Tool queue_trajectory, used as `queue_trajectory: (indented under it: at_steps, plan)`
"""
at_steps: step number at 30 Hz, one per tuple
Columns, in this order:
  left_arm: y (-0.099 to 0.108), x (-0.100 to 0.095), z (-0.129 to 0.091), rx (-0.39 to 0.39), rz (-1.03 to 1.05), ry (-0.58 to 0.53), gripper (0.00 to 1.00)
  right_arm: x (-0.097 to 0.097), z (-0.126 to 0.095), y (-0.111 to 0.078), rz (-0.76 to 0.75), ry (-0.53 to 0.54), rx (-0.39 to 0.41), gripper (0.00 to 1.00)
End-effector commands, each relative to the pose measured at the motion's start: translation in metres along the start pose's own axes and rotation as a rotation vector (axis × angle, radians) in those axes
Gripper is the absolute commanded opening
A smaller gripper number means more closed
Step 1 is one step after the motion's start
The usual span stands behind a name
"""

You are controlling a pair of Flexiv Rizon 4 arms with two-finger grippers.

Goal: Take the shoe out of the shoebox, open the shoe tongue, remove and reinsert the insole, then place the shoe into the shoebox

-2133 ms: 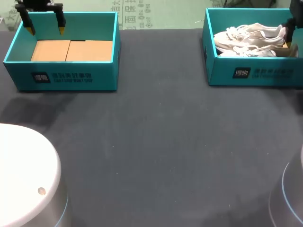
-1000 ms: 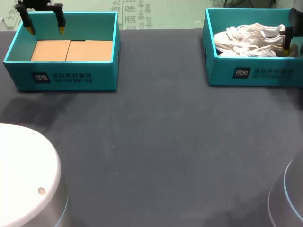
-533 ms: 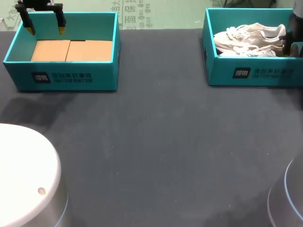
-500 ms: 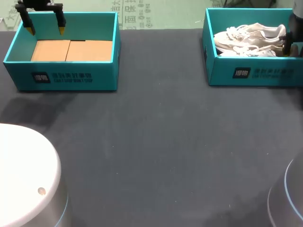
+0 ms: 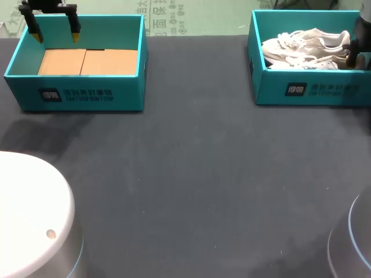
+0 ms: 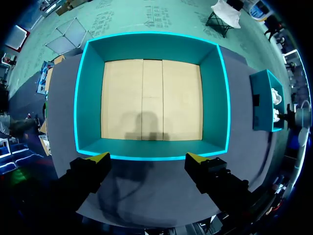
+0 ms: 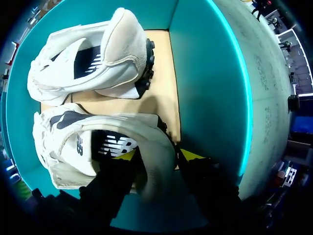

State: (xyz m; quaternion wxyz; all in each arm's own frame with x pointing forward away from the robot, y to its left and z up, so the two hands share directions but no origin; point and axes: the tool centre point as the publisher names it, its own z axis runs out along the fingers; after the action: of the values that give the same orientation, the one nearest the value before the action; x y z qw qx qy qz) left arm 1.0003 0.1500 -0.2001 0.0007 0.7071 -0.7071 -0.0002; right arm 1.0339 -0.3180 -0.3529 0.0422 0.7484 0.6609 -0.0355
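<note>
While your left tool (image 6: 147, 157) hangs with its fingers spread above one wall of the empty box (image 6: 215, 103), your right tool (image 7: 157, 155) sits down inside the shoebox (image 7: 205, 98) at the far right of the counter (image 5: 203, 174). It pinches the heel of the shoe (image 7: 73, 147), one finger inside the collar and one outside. The second shoe (image 7: 88, 58) lies just beside it in the same shoebox.

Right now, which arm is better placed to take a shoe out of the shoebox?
Right: the right gripper is at the heel of the near shoe inside the shoebox; the left gripper hangs open at the empty box across the table.
</note>
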Motion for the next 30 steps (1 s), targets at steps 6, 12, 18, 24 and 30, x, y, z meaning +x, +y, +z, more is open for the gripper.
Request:
queue_trajectory:
  at_steps: [6,12,18,24,30]
  plan:
    - [0.000,0.000,0.000,0.000,0.000,0.000,1.00,0.001,-0.003,0.000,0.008,-0.012,-0.011,0.48]
    - [0.000,0.000,0.000,0.000,0.000,0.000,1.00,0.001,-0.001,0.000,0.011,-0.010,-0.005,0.36]
    - [0.000,0.000,0.000,0.000,0.000,0.000,1.00,0.001,-0.004,-0.004,0.013,-0.011,-0.006,0.18]
    - [0.000,0.000,0.000,0.000,0.000,0.000,1.00,0.000,-0.007,-0.006,0.018,-0.016,-0.009,0.08]
    - [0.000,0.000,0.000,0.000,0.000,0.000,1.00,-0.002,-0.014,-0.006,0.024,-0.021,-0.018,0.00]
